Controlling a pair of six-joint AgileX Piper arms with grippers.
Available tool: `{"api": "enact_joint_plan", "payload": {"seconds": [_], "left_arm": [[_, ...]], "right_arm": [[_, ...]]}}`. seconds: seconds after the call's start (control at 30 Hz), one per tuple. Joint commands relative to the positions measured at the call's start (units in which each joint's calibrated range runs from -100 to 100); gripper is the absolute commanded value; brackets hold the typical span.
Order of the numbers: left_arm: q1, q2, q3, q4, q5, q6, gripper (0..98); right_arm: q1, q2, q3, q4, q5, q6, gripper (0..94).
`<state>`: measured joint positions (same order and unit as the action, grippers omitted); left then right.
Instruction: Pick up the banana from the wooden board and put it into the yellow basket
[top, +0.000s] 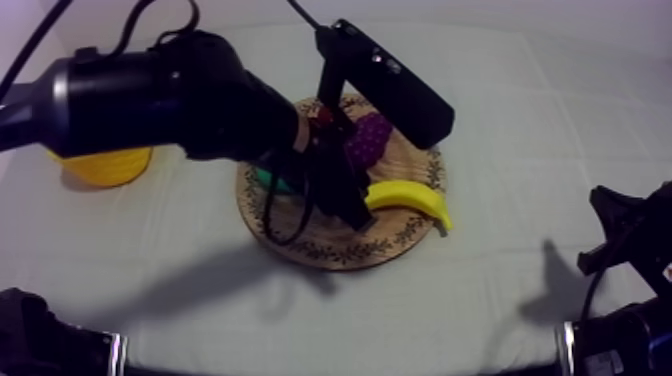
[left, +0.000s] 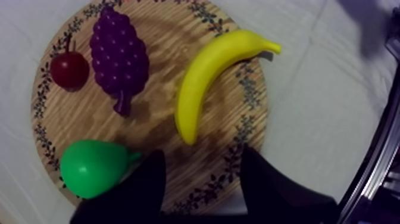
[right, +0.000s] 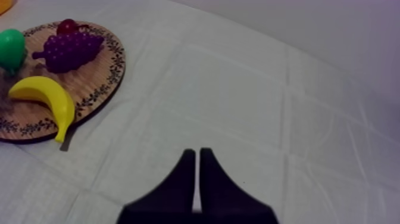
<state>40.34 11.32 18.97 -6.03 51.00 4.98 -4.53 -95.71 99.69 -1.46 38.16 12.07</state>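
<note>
Banana (left: 209, 76) lies on board (left: 159, 122); my left gripper (left: 201, 153) hovers over it, spread, empty; my right gripper (right: 197, 153) is clenched on nothing.

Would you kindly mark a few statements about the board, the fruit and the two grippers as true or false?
1. The banana lies on the wooden board. True.
2. The left gripper is shut on the banana. False: it is open above the board, with nothing between its fingers.
3. The right gripper is shut and holds nothing. True.
4. The pear lies in the yellow basket. False: the pear lies on the board, near the left gripper.
5. The bunch of grapes lies between the small red fruit and the banana. True.
</note>
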Motion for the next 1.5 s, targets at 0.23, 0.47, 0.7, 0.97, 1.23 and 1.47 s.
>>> {"api": "enact_joint_plan", "payload": {"seconds": [0.23,0.47,0.7,0.97,1.23,1.47], "left_arm": [[-1.26,13.77,-15.51,2.49,9.73,-6.87,48.7],[-1.37,24.64,-29.27,2.40,17.59,-9.97,48.1],[-1.27,34.55,-44.40,1.50,29.53,-10.98,47.7],[-0.42,40.89,-52.84,-0.52,37.24,-10.78,43.3],[0.52,42.57,-53.27,-1.98,38.79,-9.18,32.9],[1.54,43.69,-53.19,-2.98,40.14,-6.87,24.0]], "right_arm": [[0.01,-0.04,-0.03,-0.03,-0.02,0.02,0.5],[0.01,-0.04,-0.03,-0.03,-0.02,0.02,0.5],[0.01,-0.04,-0.03,-0.03,-0.02,0.02,0.5],[0.01,-0.04,-0.03,-0.03,-0.02,0.06,0.5],[0.01,-0.04,-0.03,-0.03,-0.02,0.03,0.5],[0.01,-0.04,-0.03,-0.03,-0.02,0.02,0.5]]}}
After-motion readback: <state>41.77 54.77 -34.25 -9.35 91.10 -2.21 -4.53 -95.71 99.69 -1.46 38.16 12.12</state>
